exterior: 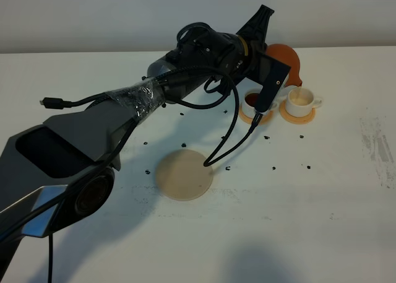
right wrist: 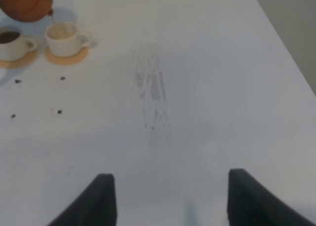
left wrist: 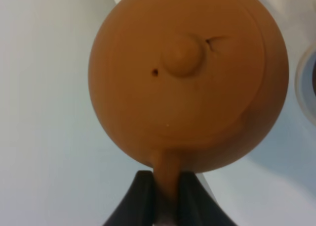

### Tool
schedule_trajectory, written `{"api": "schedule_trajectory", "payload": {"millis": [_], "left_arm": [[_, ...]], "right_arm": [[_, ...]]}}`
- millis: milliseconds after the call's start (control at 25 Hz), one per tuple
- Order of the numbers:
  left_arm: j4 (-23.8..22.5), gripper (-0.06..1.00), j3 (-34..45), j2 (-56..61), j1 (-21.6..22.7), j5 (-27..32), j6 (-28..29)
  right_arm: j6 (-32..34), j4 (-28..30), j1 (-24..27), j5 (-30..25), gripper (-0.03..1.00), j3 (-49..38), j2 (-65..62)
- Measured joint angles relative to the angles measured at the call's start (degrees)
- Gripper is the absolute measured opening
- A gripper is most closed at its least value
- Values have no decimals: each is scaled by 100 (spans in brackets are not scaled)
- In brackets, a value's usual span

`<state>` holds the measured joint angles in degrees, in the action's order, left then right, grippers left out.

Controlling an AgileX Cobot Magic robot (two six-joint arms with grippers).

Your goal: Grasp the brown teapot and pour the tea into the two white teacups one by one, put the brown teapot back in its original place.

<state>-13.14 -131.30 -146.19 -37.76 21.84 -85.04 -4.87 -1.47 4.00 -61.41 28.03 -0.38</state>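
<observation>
— Left gripper [left wrist: 165, 196] is pinched tight on the straight handle of the brown teapot [left wrist: 187, 77]; both black fingers [left wrist: 140, 199] press against the handle, one on each side.

— And where is the pot?

— Held up and tilted over the farther white cup [exterior: 301, 99], spout just above its rim. That cup shows pale liquid inside. The nearer cup [exterior: 253, 101] already holds dark tea. Each sits on a small orange coaster [exterior: 297, 116].

— How would you expect the pot to handle?

— Hard clay, so stiff and breakable, and probably heavy for its size with tea in it. The handle is thin and smooth; gripped only there, the body could swing or slip if the wrist turns fast. The lid [left wrist: 182, 55] rests loose, I'd guess, and a steep tilt might drop it.

— The other arm?

— Right gripper [right wrist: 165, 201] hangs with its fingers spread wide over bare table [right wrist: 197, 87], well apart from the cups, holding nothing.

— And the return spot?

— Round tan disc [exterior: 184, 174] lies vacant, nearer the camera than the cups.
</observation>
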Motion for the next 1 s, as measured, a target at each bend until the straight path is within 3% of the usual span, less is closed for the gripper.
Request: {"api": "schedule_trajectory", "payload": {"millis": [1000], "left_arm": [[-614,9,0,-39,-64,-144,-141]], "right_arm": [[0,0,0,0,52,0,0]]}}
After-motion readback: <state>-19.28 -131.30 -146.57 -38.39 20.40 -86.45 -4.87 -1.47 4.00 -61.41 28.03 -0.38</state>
